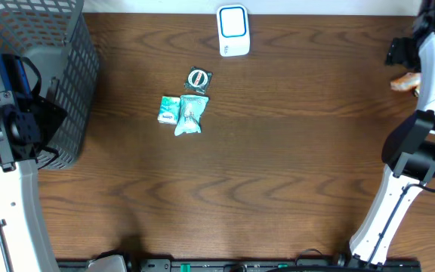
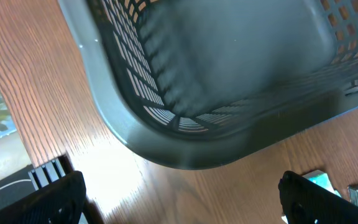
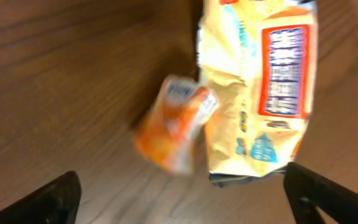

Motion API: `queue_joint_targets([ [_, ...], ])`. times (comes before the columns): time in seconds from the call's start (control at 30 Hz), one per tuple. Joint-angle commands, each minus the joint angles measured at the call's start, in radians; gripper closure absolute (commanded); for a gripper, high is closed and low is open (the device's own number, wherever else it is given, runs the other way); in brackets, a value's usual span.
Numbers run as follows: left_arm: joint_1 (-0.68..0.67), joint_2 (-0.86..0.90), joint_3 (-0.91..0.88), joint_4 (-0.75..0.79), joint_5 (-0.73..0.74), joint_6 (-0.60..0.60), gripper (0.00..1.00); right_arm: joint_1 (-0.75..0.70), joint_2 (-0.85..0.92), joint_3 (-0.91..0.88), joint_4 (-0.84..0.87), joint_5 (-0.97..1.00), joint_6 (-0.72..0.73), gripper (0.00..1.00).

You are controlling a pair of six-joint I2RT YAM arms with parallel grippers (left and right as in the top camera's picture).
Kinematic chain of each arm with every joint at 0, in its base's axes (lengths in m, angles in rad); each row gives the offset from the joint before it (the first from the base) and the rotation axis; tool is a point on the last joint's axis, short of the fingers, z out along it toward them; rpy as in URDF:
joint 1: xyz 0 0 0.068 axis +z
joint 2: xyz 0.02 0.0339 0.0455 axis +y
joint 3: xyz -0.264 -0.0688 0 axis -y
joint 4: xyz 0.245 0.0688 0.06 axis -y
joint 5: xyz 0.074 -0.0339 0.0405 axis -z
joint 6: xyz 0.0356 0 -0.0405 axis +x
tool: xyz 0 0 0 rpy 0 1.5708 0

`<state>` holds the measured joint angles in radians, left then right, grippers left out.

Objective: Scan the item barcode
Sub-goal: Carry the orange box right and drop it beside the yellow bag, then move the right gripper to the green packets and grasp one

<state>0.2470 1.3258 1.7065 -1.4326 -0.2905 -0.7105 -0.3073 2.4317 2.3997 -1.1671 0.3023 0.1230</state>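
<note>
Hovering released and empty, right end effector over two packs, left end effector by basket; apparently awaiting pickup and scanning of packets near scanner.

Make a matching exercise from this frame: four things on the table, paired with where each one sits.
Things:
1. grey basket
2. white scanner
3. teal packets
4. yellow packet

Places:
A. centre of the table
B. far edge, middle
C. right side of the table
D. left side of the table

Pairs: 1-D, 2-B, 3-A, 4-C
</note>
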Motion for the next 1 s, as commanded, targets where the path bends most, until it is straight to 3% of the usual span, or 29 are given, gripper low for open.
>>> queue_joint_targets([
  [0.0, 0.005, -0.007, -0.002, -0.002, -0.010, -0.009, 0.02, 0.012, -0.013, -0.008, -0.005, -0.146, 0.019, 0.01],
  [0.13, 0.005, -0.007, -0.002, -0.002, -0.010, -0.009, 0.02, 0.059, -0.013, -0.008, -0.006, -0.368, -0.010, 0.01],
  [0.23, 0.005, -0.007, -0.002, -0.002, -0.010, -0.009, 0.02, 0.111, -0.013, -0.008, -0.008, -0.655, -0.046, 0.03],
  [0.33, 0.005, -0.007, -0.002, -0.002, -0.010, -0.009, 0.02, 0.173, -0.013, -0.008, -0.030, -0.924, -0.050, 0.20],
  [0.4, 0.005, -0.007, -0.002, -0.002, -0.010, -0.009, 0.02, 0.220, -0.013, -0.008, -0.054, -0.996, -0.050, 0.31],
  [0.5, 0.005, -0.007, -0.002, -0.002, -0.010, -0.009, 0.02, 0.307, -0.013, -0.015, -0.080, -0.968, -0.051, 0.38],
  [0.6, 0.005, -0.007, -0.002, -0.002, -0.010, -0.009, 0.02, 0.411, -0.011, -0.050, -0.075, -0.933, -0.050, 0.18],
  [0.63, 0.005, -0.007, -0.002, -0.002, -0.010, -0.009, 0.02, 0.447, -0.011, -0.067, -0.065, -0.933, -0.050, 0.16],
  [0.8, 0.005, -0.007, -0.002, -0.002, -0.010, -0.009, 0.02, 0.630, -0.011, -0.165, 0.034, -0.910, -0.026, 0.24],
  [0.97, 0.005, -0.007, -0.002, -0.002, -0.010, -0.009, 0.02, 0.766, -0.011, -0.220, 0.140, -0.761, 0.174, 0.30],
])
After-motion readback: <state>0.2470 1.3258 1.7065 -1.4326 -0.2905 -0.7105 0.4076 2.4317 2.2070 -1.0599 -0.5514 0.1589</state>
